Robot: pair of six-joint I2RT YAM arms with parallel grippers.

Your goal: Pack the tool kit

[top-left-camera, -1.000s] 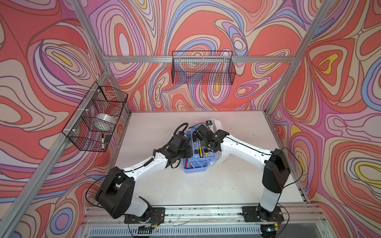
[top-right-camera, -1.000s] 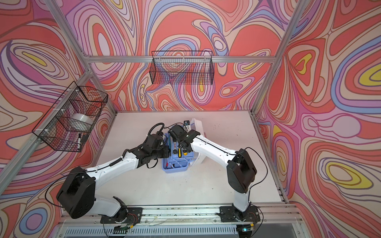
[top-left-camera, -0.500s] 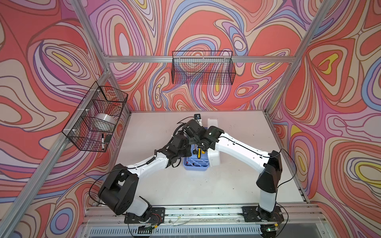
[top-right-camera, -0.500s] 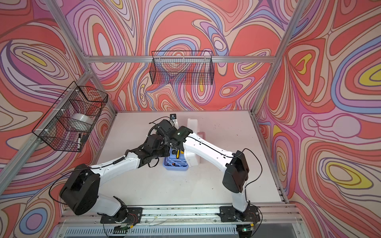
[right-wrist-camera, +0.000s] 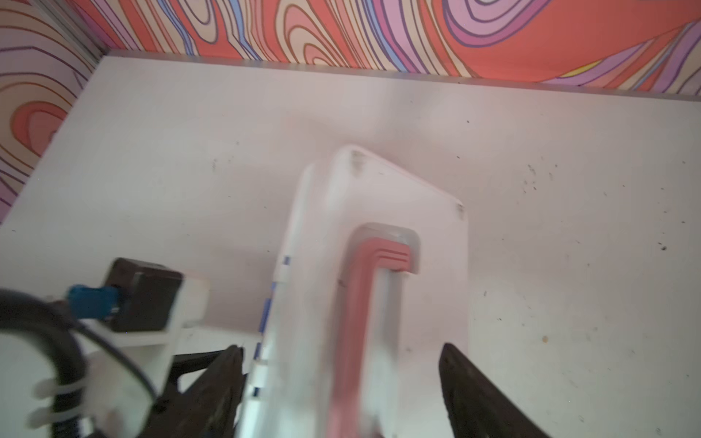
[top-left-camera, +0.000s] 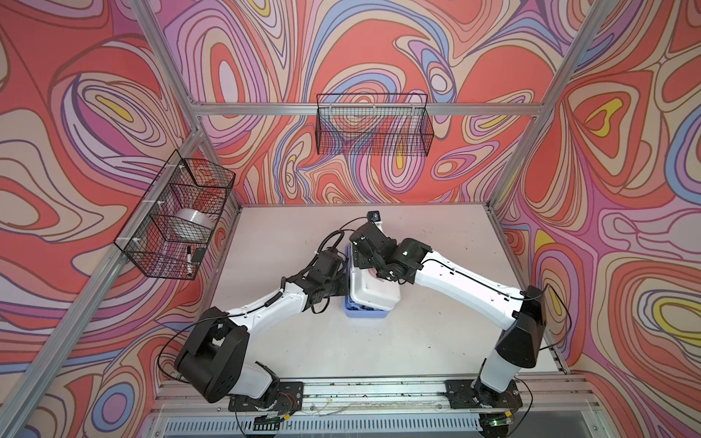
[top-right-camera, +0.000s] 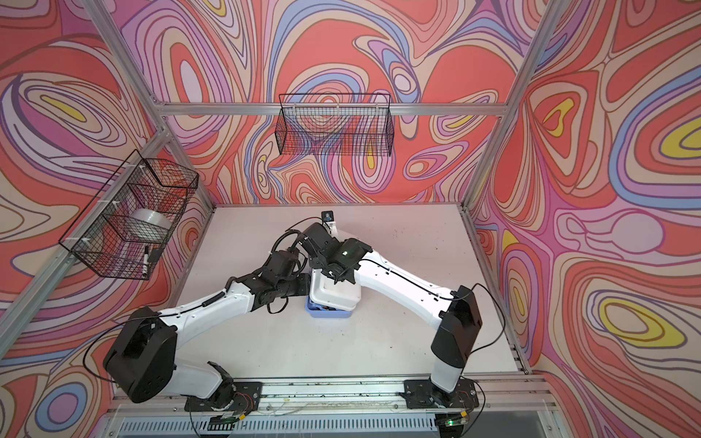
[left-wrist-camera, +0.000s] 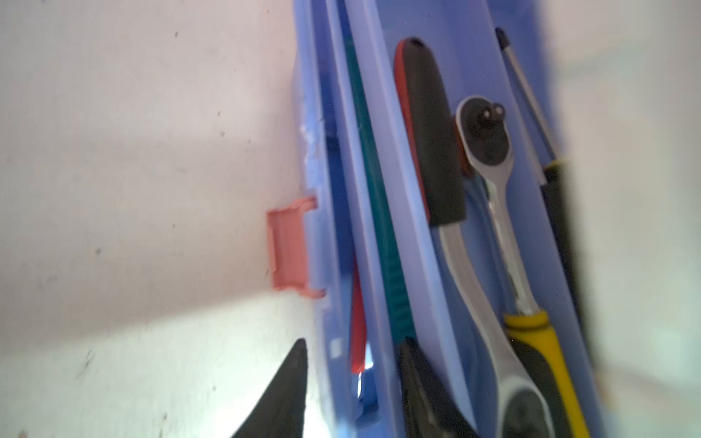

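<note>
The tool kit sits in the middle of the table. Its white lid leans down over the blue base but is not shut flat. The right gripper is wide open, with one finger on each side of the lid. The left gripper has a finger on each side of the base's left wall, but blur hides whether it pinches.

The box is likely heavy (metal tools like the ratchet fill the tray). Its plastic looks smooth and slippery, and the lid looks thin and bendy. A flat push on top should shut it. The pink latch needs a small, careful flip. Only then is the pink handle safe for lifting.
</note>
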